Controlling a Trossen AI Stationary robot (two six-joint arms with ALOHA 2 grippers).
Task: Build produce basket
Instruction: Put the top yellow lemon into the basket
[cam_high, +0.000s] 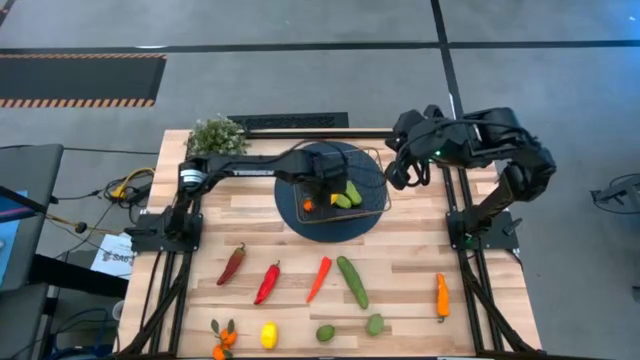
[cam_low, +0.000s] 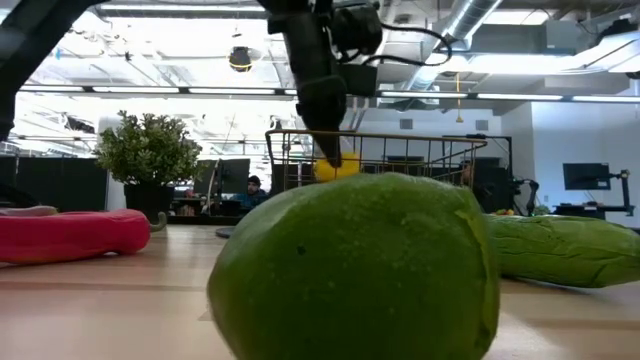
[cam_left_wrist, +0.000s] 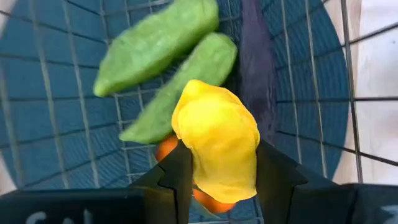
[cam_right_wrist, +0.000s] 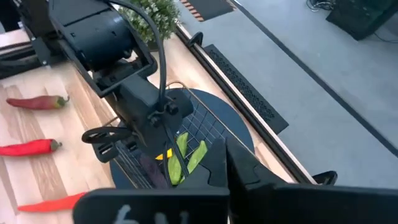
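So the left hand (cam_left_wrist: 217, 180) is over the basket (cam_high: 375, 158), clamped on a yellow lemon (cam_left_wrist: 216, 140). In the wrist view the lemon sits right between its two fingers (cam_left_wrist: 177, 180), above the wire mesh. Already lying in the basket below it: two green cucumbers (cam_left_wrist: 158, 43), something dark purple that looks like an eggplant (cam_left_wrist: 256, 68), and a bit of orange fruit (cam_left_wrist: 166, 148) peeking out under the lemon. The basket itself sits on a dark blue disc (cam_high: 300, 215) in the middle of the bench (cam_high: 420, 265).

The right hand (cam_high: 405, 172) is parked just beside the basket's right edge, up off the bench, with its fingers fully closed and nothing in them.

Still out on the bench, in the front half: a dark red pepper (cam_high: 232, 263), a bright red pepper (cam_high: 267, 283), an orange-red pepper (cam_high: 318, 278), a long cucumber (cam_high: 352, 281), an orange pepper (cam_high: 441, 296), then a tangerine bunch (cam_high: 223, 338), another lemon (cam_high: 268, 335) and two limes (cam_high: 325, 333) along the front edge. Potted plant (cam_high: 216, 135) in the back left corner
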